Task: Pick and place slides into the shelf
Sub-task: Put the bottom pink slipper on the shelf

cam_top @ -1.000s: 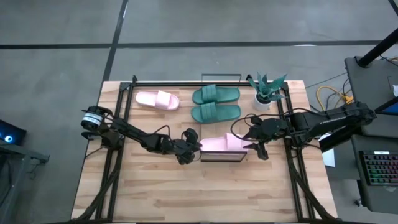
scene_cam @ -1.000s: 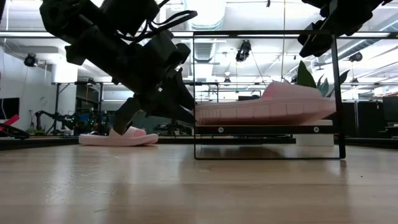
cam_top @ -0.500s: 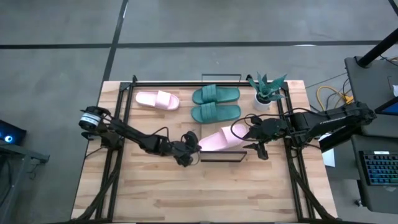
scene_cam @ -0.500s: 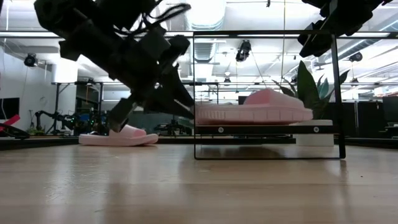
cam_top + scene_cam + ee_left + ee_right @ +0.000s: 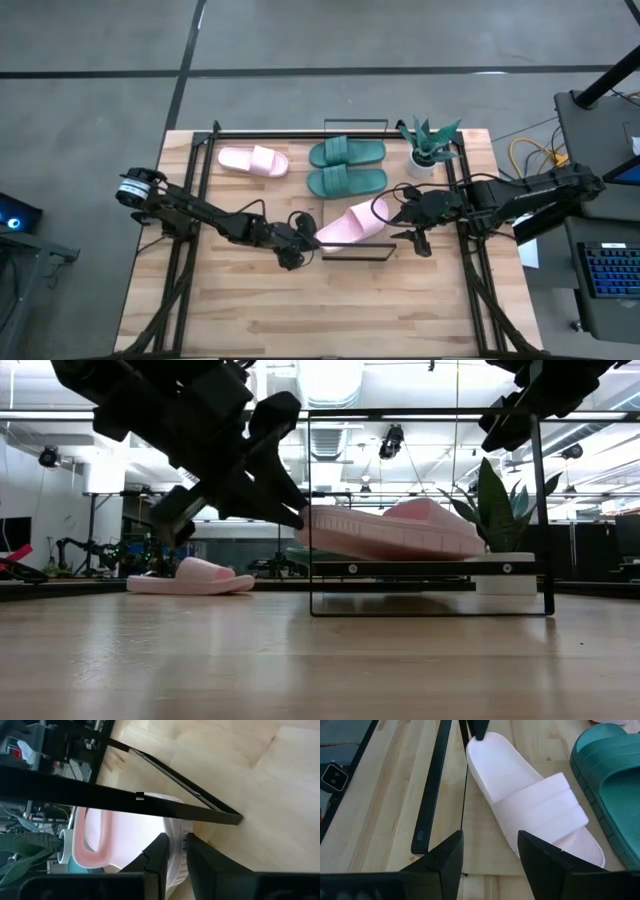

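Observation:
A pale pink slide lies slantwise on the shelf, a low black wire rack with a wood plank. My left gripper is shut on its heel end. My right gripper hangs open just right of the slide's toe end, touching nothing; in its wrist view the slide lies ahead of the open fingers. A second pink slide rests sole-down on the table at the far side, and two teal slides on the far part of the shelf's plank. My left gripper pinches the rim of the pink slide's heel end between its two fingers, one fingertip showing on the footbed's top. The fingers come from the table's left, slanting down, along the slide. The heel end is lifted; the toe end rests on the shelf's plank.
A potted plant stands at the far right, close behind my right arm. The shelf's upright wire frame rises around the slide. Black rails run along both table sides. Bare wood fills the near half of the table.
My left gripper has risen a little, rolled, and drawn slightly toward the table's left. The pink slide has turned from lying square along the shelf to slanting, its toe end swung toward the far side. Its heel end has lifted while the toe end stays on the plank.

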Robot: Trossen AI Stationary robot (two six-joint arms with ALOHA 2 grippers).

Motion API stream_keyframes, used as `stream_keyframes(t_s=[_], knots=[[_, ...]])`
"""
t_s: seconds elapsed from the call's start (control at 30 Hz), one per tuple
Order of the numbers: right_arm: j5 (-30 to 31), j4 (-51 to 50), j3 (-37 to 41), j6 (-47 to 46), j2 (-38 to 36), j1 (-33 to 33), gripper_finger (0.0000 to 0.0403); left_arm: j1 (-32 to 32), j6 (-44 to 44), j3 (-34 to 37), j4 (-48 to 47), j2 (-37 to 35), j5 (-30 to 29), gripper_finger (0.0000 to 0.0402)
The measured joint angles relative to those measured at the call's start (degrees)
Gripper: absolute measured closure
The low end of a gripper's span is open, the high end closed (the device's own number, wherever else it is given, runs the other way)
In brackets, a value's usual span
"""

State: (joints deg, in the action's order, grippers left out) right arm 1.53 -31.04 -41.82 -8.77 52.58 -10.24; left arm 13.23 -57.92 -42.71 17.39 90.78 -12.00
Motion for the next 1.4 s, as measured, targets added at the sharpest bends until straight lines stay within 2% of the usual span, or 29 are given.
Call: stream_keyframes(t_s=[0.3,0.47,0.6,0.77,0.83,0.97,1.13,1.4], knots=[[0.01,0.04,0.00,0.05,0.00,0.02,0.0225,-0.01,-0.97,1.06,-0.14,-0.61,0.95,0.0360],[0.03,0.04,0.00,3.53,0.00,0.00,0.0225,-0.03,1.83,0.69,-0.16,-0.58,-0.75,0.0351],[2.08,0.17,0.00,7.14,0.00,0.00,0.0225,-0.03,2.93,0.80,-0.07,-0.61,-1.11,0.0314],[9.78,0.12,0.00,7.00,0.00,0.02,0.0225,-0.05,8.38,0.56,-0.01,-0.71,-3.40,0.0242],[14.71,0.10,0.00,4.15,0.00,0.02,0.0225,-0.03,10.13,0.58,-0.07,-0.83,-5.99,0.0216],[24.98,-0.31,0.29,-7.46,0.00,0.28,0.0225,-0.08,13.30,0.60,-0.75,-1.09,-12.06,0.0177],[23.26,-1.75,0.81,-16.87,-0.04,0.77,0.0225,0.01,14.28,0.60,-1.14,-2.65,-14.07,0.0156],[22.07,-0.22,6.01,-35.48,-0.33,1.40,0.0225,0.14,14.30,1.02,-2.76,-7.32,-15.54,0.0154]])
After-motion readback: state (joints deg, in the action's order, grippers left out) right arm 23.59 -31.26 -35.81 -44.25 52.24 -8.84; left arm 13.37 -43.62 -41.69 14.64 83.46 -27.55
